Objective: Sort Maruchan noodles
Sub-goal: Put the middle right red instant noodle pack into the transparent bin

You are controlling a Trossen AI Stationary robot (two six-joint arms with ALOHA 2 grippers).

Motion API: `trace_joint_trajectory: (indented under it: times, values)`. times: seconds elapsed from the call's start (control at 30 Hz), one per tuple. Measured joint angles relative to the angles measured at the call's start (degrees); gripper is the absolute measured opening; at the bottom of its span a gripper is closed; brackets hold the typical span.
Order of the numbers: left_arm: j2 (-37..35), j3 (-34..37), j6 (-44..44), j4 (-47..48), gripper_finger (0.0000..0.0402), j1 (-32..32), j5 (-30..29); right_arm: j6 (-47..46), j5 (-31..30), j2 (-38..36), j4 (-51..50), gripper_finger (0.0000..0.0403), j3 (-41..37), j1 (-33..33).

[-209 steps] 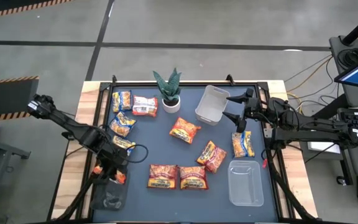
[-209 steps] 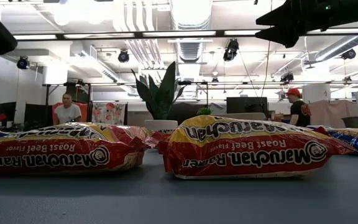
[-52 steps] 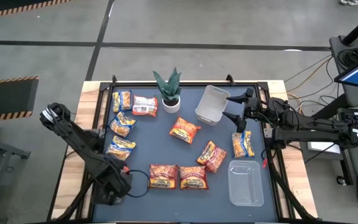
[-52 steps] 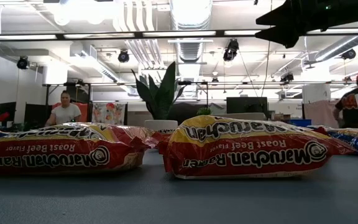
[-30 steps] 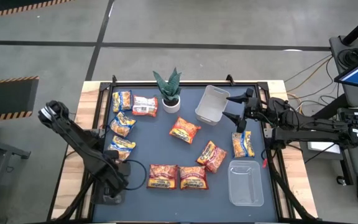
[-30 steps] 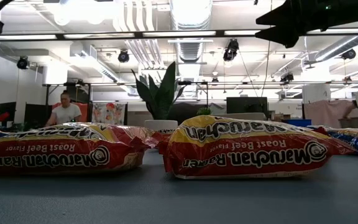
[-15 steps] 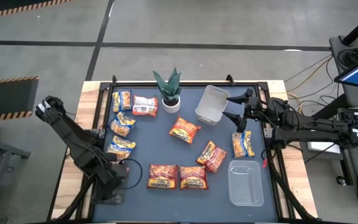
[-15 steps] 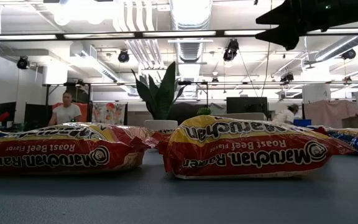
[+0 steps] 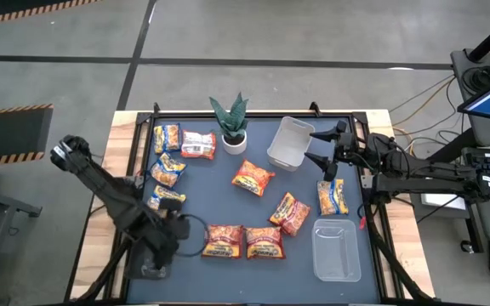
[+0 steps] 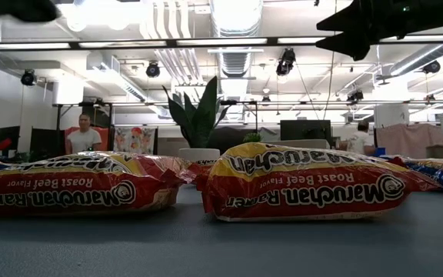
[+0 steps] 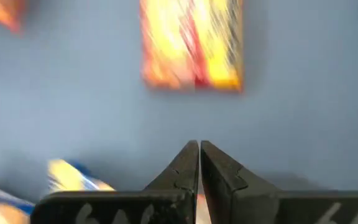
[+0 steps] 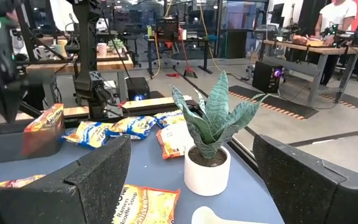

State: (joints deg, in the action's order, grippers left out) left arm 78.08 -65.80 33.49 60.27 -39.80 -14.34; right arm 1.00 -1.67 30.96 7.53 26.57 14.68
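Note:
Several Maruchan packets lie flat on the dark mat: yellow-and-blue ones point(image 9: 167, 169) at the left, a red-and-white one point(image 9: 198, 144), orange ones point(image 9: 253, 177) in the middle, two red ones point(image 9: 223, 240) near the front. My left gripper point(image 9: 179, 228) is shut and empty, hovering above the mat just left of the red pair; its wrist view looks down on an orange-red packet point(image 11: 191, 43). My right gripper point(image 9: 321, 146) waits open above the far right, beside a white bin point(image 9: 289, 142).
A potted green plant point(image 9: 232, 127) stands at the far middle. A clear bin point(image 9: 337, 249) sits at the near right. A dark bin point(image 12: 17, 142) at the near left holds an orange packet point(image 12: 43, 126). People move in the room beyond the table.
My left arm has swung over the near-left corner, and its gripper has shifted from above the near-left bin toward the table's right, closer to the two red packets. The right arm has kept still.

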Motion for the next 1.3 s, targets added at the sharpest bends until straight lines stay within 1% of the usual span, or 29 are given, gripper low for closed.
trace_joint_trajectory:
  times: [0.07, 0.17, 0.27, 0.37, 0.47, 0.53, 0.6, 0.67, 0.73, 0.83, 0.87, 0.93, 1.0, 1.07, 1.13, 1.2, 1.23, 1.3]
  values:
    - [0.00, -3.12, -7.55, -0.45, 0.0000, 3.21, -4.03, -0.66, 0.02, 0.00, 0.08, 0.0328, 0.00, -0.02]
    - [-0.02, -6.97, -16.37, -2.99, 0.0000, 7.61, -10.21, -0.99, 0.02, 0.00, 0.14, 0.0328, 0.00, -0.01]
    - [-0.14, -8.06, -27.16, -6.79, 0.0000, 11.27, -15.83, -0.99, 0.02, 0.00, 0.15, 0.0328, 0.00, -0.02]
    - [-0.20, -6.97, -38.93, -11.52, 0.0000, 14.52, -16.58, -1.68, 0.02, 0.00, 0.01, 0.0328, 0.00, -0.01]
    - [-0.27, -3.45, -46.38, -15.80, 0.0000, 17.82, -15.76, -4.25, 0.04, 0.00, -0.51, 0.0328, 0.00, -0.02]
    - [-0.55, -0.52, -48.02, -18.65, 0.0000, 20.09, -13.60, -6.39, 0.07, 0.00, -1.60, 0.0328, 0.00, -0.02]
    - [-1.11, 2.83, -48.19, -23.42, 0.0000, 21.93, -11.26, -8.64, 0.11, 0.00, -2.67, 0.0328, 0.00, -0.02]
    - [-1.72, 6.69, -48.24, -30.26, 0.0000, 23.11, -8.62, -10.61, 0.14, 0.00, -3.82, 0.0328, 0.00, -0.02]
    - [-2.19, 10.66, -48.59, -38.23, 0.0000, 24.00, -7.19, -11.49, 0.12, 0.00, -4.36, 0.0328, 0.00, -0.02]
    - [-2.25, 15.89, -49.82, -48.50, 0.0000, 25.05, -7.36, -11.48, 0.13, 0.00, -4.33, 0.0328, 0.00, -0.02]
    - [-2.22, 17.53, -50.13, -51.54, 0.0000, 25.39, -8.16, -11.51, 0.13, 0.00, -4.33, 0.0328, 0.00, -0.02]
    - [-1.89, 19.95, -52.51, -58.06, 0.0000, 25.91, -12.83, -11.51, 0.11, 0.00, -4.11, 0.0328, 0.00, -0.02]
    - [-1.54, 21.93, -57.18, -66.23, 0.0000, 26.29, -21.08, -11.99, 0.11, 0.01, -3.16, 0.0328, 0.00, -0.02]
    - [-1.20, 23.15, -59.22, -73.39, 0.0000, 26.49, -29.06, -13.81, 0.14, 0.05, -1.24, 0.0328, 0.00, -0.02]
    - [-1.11, 23.85, -61.99, -77.29, 0.0000, 27.05, -32.84, -17.09, 0.16, 0.26, 0.91, 0.0328, 0.00, -0.04]
    - [-1.13, 24.05, -63.76, -77.82, 0.0000, 27.72, -32.71, -20.96, 0.17, 0.28, 2.27, 0.0328, 0.00, -0.04]
    - [-1.14, 24.10, -63.87, -77.56, 0.0000, 27.98, -31.52, -22.37, 0.17, 0.27, 2.54, 0.0328, 0.00, -0.04]
    - [-1.23, 24.27, -62.05, -76.31, 0.0000, 28.10, -25.74, -23.94, 0.17, 0.24, 2.58, 0.0328, 0.00, -0.04]
